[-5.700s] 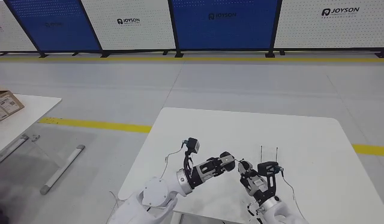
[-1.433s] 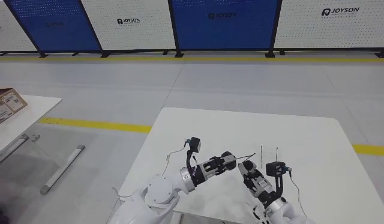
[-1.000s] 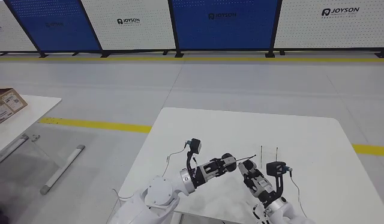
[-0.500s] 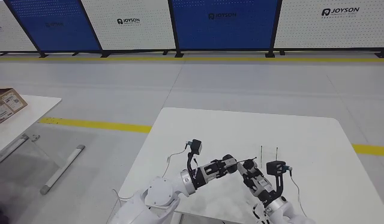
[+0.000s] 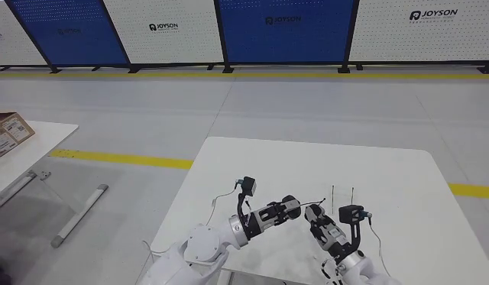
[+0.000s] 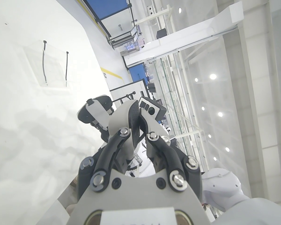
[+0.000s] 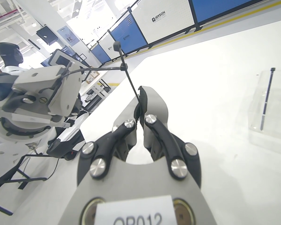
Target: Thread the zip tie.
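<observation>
My right gripper (image 7: 139,99) is shut on the strap of a black zip tie (image 7: 130,83) that rises to a blocky end. A second black strap (image 7: 96,69) runs sideways from my left gripper (image 7: 63,76) and ends in a small head (image 7: 124,66) right where the two straps cross. In the top view both grippers hover close together above the white table (image 5: 306,163) near its front edge, left gripper (image 5: 294,203) facing right gripper (image 5: 311,211), with the thin tie (image 5: 315,202) between them. The left wrist view shows its gripper (image 6: 137,118) shut.
A clear flat tray (image 7: 267,122) lies on the table beyond the grippers, with two spare black zip ties (image 5: 333,193) (image 5: 352,193) lying side by side in it. The table's left edge (image 5: 183,201) and front edge are near the arms.
Since the oldest frame the right arm has shifted a little to the right. Over the last second both grippers stay close together, the right one only just shut again, with only small shifts.
</observation>
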Controlling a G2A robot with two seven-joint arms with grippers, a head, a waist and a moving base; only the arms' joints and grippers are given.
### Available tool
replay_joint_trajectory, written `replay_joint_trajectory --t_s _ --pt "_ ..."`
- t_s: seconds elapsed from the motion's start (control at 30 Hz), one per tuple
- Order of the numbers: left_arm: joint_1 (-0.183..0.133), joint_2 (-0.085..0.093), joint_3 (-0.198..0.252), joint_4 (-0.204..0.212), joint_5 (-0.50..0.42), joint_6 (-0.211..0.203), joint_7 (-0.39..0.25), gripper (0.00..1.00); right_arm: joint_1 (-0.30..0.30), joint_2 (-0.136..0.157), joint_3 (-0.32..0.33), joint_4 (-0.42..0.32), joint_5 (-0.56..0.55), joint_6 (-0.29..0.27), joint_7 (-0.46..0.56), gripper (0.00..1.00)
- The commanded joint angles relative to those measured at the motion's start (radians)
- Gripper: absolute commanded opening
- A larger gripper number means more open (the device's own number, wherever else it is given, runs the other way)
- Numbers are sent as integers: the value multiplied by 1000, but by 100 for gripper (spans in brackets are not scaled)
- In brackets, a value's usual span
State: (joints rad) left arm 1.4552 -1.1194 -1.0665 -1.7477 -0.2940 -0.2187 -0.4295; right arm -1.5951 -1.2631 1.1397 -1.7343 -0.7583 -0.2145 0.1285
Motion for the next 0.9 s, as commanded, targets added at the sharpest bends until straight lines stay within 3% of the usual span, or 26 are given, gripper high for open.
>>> replay_joint_trajectory --t_s 0.0,0.8,0.83,0.87 --pt "-1 0 0 2 -1 1 1 0 0 0 0 0 0 -1 1 0" --pt "-8 0 -4 2 -2 13 2 0 -5 5 9 -10 20 -4 29 0" --pt "-8 0 -4 1 -2 14 1 0 -4 5 10 -10 22 -5 31 19" --pt "-8 0 -3 1 -1 15 1 0 -4 5 11 -10 23 -6 33 22"
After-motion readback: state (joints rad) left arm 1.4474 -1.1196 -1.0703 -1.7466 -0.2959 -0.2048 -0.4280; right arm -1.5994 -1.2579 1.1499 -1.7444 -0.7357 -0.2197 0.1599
